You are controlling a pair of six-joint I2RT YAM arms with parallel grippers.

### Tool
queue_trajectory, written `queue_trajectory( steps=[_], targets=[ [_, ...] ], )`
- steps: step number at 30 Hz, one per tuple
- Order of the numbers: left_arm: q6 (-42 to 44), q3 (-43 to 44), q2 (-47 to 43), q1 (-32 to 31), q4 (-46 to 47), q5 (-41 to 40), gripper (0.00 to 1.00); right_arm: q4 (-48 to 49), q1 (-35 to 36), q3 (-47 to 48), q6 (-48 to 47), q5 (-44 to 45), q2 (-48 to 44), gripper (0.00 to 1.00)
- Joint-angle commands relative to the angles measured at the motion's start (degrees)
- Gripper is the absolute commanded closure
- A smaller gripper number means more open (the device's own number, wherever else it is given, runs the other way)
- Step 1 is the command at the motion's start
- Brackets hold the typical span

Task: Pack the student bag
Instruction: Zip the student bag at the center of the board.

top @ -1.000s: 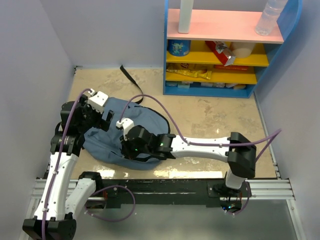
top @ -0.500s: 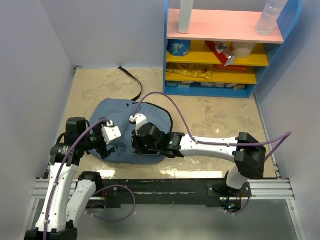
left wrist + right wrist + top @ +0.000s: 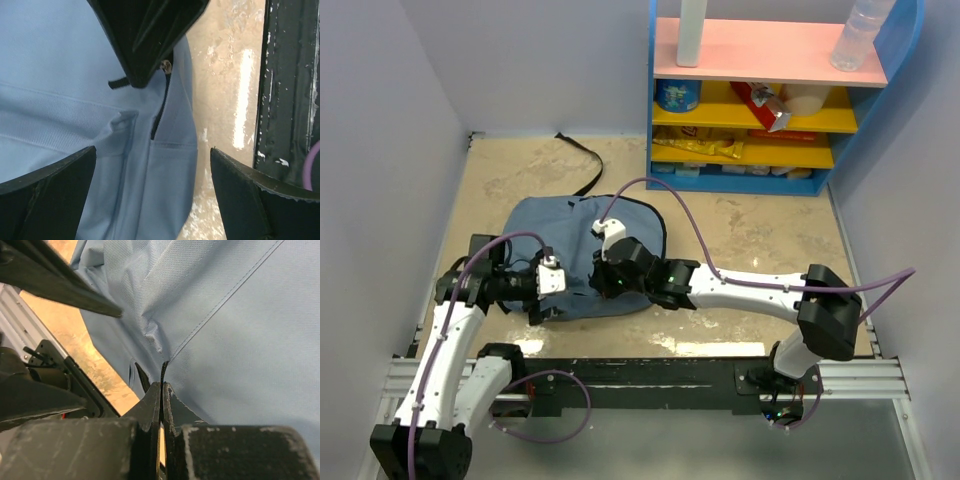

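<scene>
The slate-blue student bag (image 3: 570, 225) lies flat on the table left of centre, its zipper (image 3: 159, 112) partly open near the near edge. My right gripper (image 3: 598, 283) reaches in from the right and is shut on the thin black zipper pull (image 3: 163, 371); in the right wrist view its fingertips (image 3: 161, 387) press together over the blue fabric (image 3: 240, 330). My left gripper (image 3: 565, 292) hovers at the bag's near-left edge. It stands wide open (image 3: 152, 165) over the fabric (image 3: 75, 75), holding nothing, with the right gripper's fingers (image 3: 145, 45) just ahead of it.
A blue shelf unit (image 3: 760, 180) with yellow and pink boards stands at the far right, holding bottles and snack packs. The bag's black strap (image 3: 585, 160) trails toward the back wall. The black rail (image 3: 290, 100) runs along the near table edge. Walls close in left and right.
My left arm swung from the bag's far-left side down to its near-left edge, still open. My right gripper moved right and away, still shut, and the bag slid with it.
</scene>
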Motion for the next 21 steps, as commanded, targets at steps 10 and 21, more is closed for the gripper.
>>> queue_trajectory(
  steps=[10,21],
  targets=[
    [-9.83,-4.99,1.76,-14.02,18.21,-0.18,0.05,6.56,-0.39,-1.69,4.29,-2.1,-4.76,1.0],
    [-15.19,-7.28,5.8,-15.25,26.47,-6.5,0.35,6.82,-0.3,-2.48,5.08,-2.36,-5.99,1.0]
  ],
)
